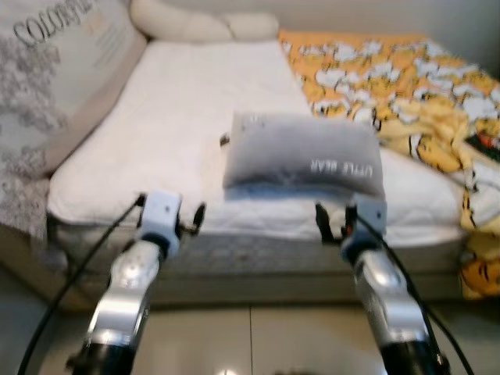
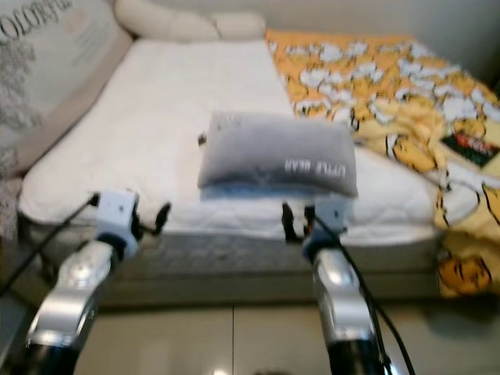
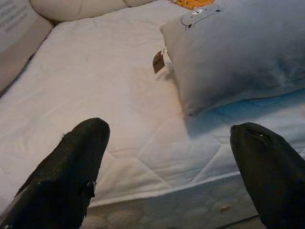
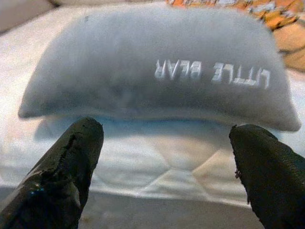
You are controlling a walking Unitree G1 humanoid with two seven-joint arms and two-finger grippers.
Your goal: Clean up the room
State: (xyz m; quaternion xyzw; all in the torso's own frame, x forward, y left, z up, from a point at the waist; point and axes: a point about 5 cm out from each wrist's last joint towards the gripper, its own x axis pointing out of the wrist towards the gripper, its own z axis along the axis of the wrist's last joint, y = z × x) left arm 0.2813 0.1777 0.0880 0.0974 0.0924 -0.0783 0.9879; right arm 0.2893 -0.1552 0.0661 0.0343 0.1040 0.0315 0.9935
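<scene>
Two silver arms reach up from the bottom of the head view toward a bed (image 1: pixel 180 133) w/ a white quilted top. The left gripper (image 3: pixel 169 167) sits at lower left, just in front of the bed's near edge. Its two black fingers (image 3: pixel 71 171) are spread wide apart w/ nothing between them. The right gripper (image 4: pixel 167 167) sits at lower middle-right, also at the bed's edge, right under a grey pillow (image 1: pixel 305 160). Its fingers (image 4: pixel 62 167) are spread wide too, not touching the pillow.

The pillow lies flat on the bed, near the front edge, in the middle of the frame. It has white letters, "LITTLE BEAR", upside down from here. A small brown tag (image 3: pixel 158 61) hangs off the pillow's left corner, on the white top.

An orange blanket (image 1: pixel 391 74) w/ a cartoon cat print fills the upper right of the frame & spills down over the right side of the bed. A big beige cushion (image 1: pixel 55 70) w/ grey print & letters leans at upper left. Two cream pillows (image 1: pixel 203 23) lie along the top, at the far end of the bed. The floor (image 1: pixel 258 336) at the bottom is pale shiny tile. The head view is a bit blurry.
</scene>
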